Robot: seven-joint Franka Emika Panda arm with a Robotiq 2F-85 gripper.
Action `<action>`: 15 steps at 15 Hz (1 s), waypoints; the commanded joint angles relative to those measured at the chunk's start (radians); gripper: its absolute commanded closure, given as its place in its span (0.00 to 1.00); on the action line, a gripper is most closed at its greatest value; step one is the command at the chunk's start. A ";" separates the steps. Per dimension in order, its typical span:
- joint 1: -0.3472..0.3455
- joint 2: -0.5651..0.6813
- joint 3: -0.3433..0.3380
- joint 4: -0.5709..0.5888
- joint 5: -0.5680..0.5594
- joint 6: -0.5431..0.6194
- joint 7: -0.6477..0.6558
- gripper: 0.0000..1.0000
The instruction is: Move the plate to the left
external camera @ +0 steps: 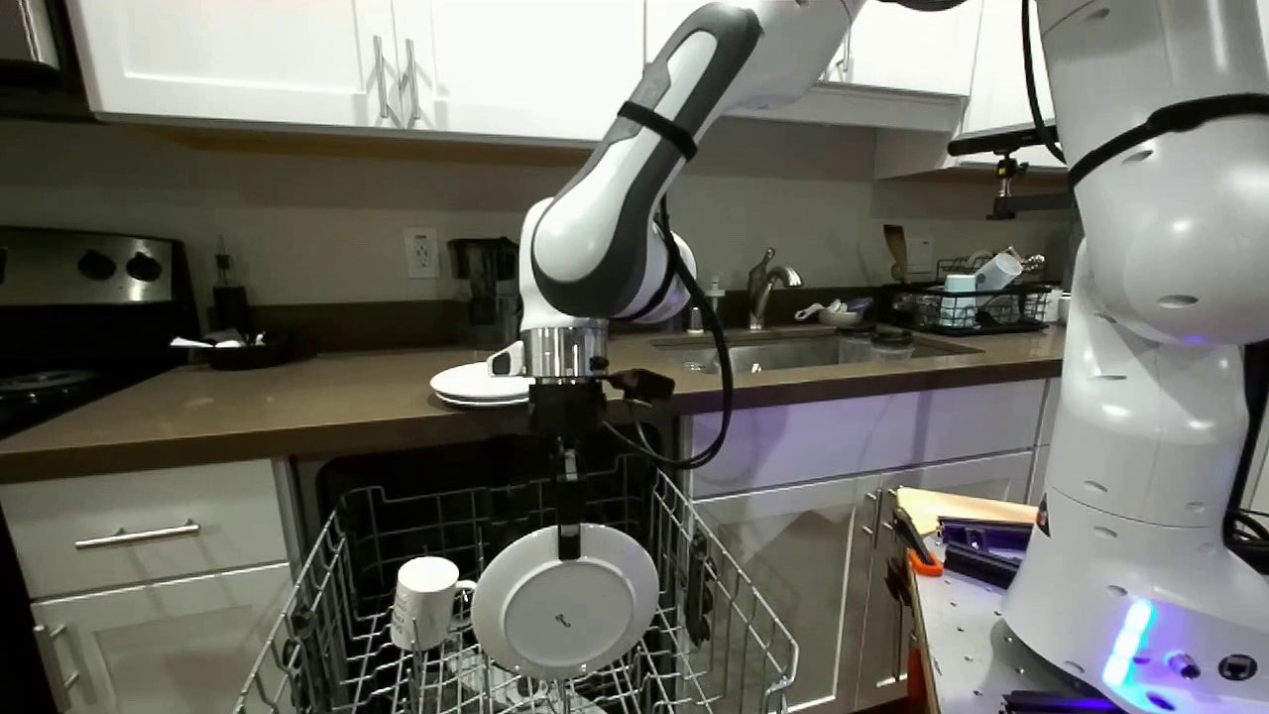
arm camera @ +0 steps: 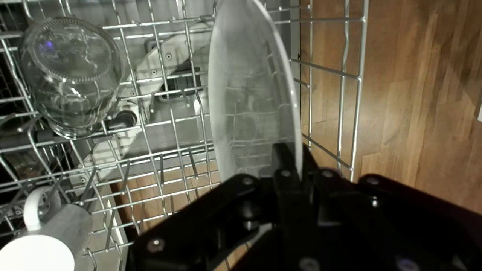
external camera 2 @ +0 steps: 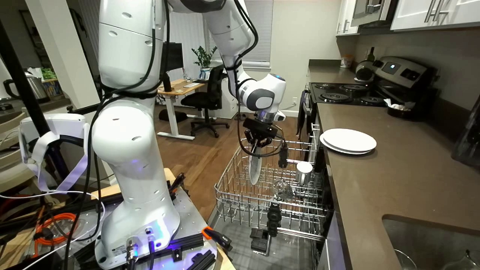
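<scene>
The plate (external camera: 565, 615) is round, white and glossy. It stands on edge, close to vertical, inside the pulled-out wire rack (arm camera: 359, 79) of a dishwasher. It shows nearly edge-on in an exterior view (external camera 2: 255, 168) and in the wrist view (arm camera: 250, 94). My gripper (external camera: 569, 540) points down and is shut on the plate's top rim, with one finger on each face; the fingers also show in the wrist view (arm camera: 292, 145). I cannot tell whether the plate's lower edge touches the rack wires.
A white mug (external camera: 424, 605) stands in the rack beside the plate. An upturned glass jar (arm camera: 71, 75) is also in the rack. Two stacked white plates (external camera 2: 348, 140) lie on the brown counter (external camera 2: 393, 168) above. The rack's side walls rise around the plate.
</scene>
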 commanded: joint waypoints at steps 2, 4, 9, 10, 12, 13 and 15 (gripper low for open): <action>0.091 -0.041 -0.041 0.034 0.024 -0.043 -0.037 0.93; 0.124 -0.033 -0.048 0.058 0.015 -0.048 -0.038 0.93; 0.185 0.005 -0.056 0.122 -0.004 -0.043 -0.043 0.93; 0.195 0.015 -0.058 0.136 -0.012 -0.043 -0.041 0.93; 0.205 0.037 -0.055 0.167 -0.007 -0.055 -0.049 0.93; 0.209 0.047 -0.053 0.177 -0.007 -0.057 -0.049 0.93; 0.214 0.071 -0.046 0.204 0.005 -0.077 -0.045 0.93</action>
